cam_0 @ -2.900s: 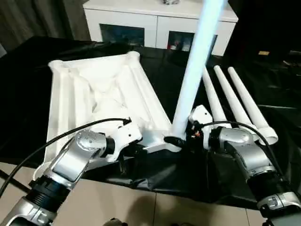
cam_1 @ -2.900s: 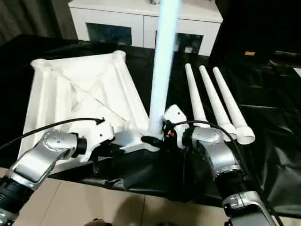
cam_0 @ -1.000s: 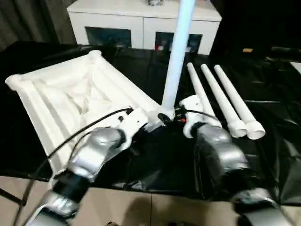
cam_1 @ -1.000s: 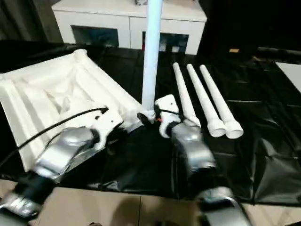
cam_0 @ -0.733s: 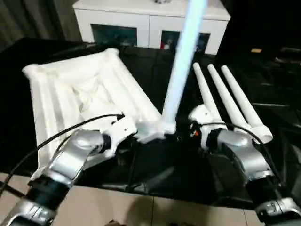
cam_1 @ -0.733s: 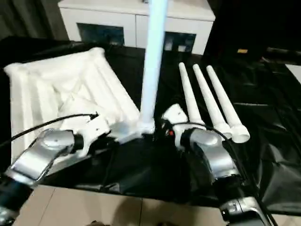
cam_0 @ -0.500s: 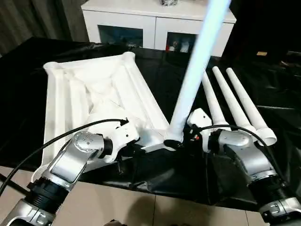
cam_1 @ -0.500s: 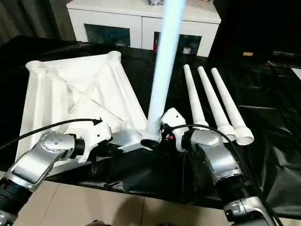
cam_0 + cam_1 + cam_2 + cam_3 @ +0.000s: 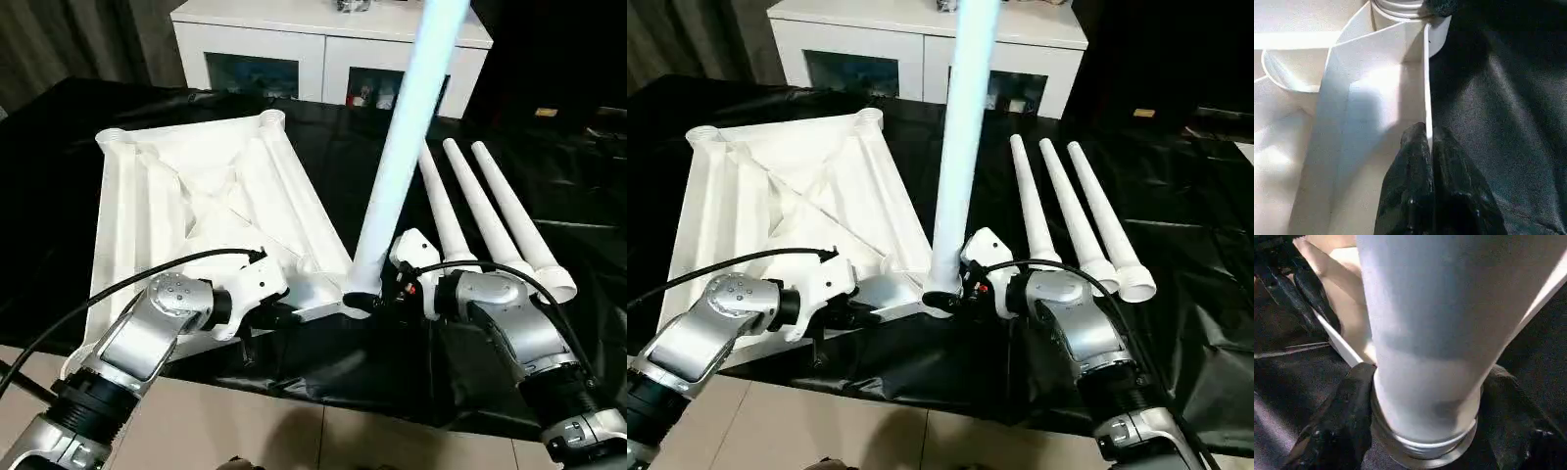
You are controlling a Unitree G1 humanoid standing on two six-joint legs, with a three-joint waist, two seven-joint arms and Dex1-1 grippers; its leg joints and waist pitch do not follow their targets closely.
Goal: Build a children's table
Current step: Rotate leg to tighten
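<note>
The white table top (image 9: 196, 196) lies underside up on black cloth, ribs showing. One long white leg (image 9: 397, 166) stands nearly upright in its near right corner socket (image 9: 355, 302). My left gripper (image 9: 1425, 134) is shut on the thin rim of the table top just beside that socket. My right gripper (image 9: 1425, 396) is at the foot of the leg, with one black finger (image 9: 1337, 431) on each side, pressed against its ringed base. Three more legs (image 9: 490, 211) lie side by side on the cloth to the right.
A white cabinet (image 9: 323, 49) with glass doors stands behind the work. The black cloth (image 9: 549, 176) covers the surface out to its near edge, where tan floor (image 9: 245, 431) begins. A black cable (image 9: 118, 289) loops over my left forearm.
The leg stands a little more upright than half a second ago. Both grippers have stayed at the near right corner; the camera has shifted.
</note>
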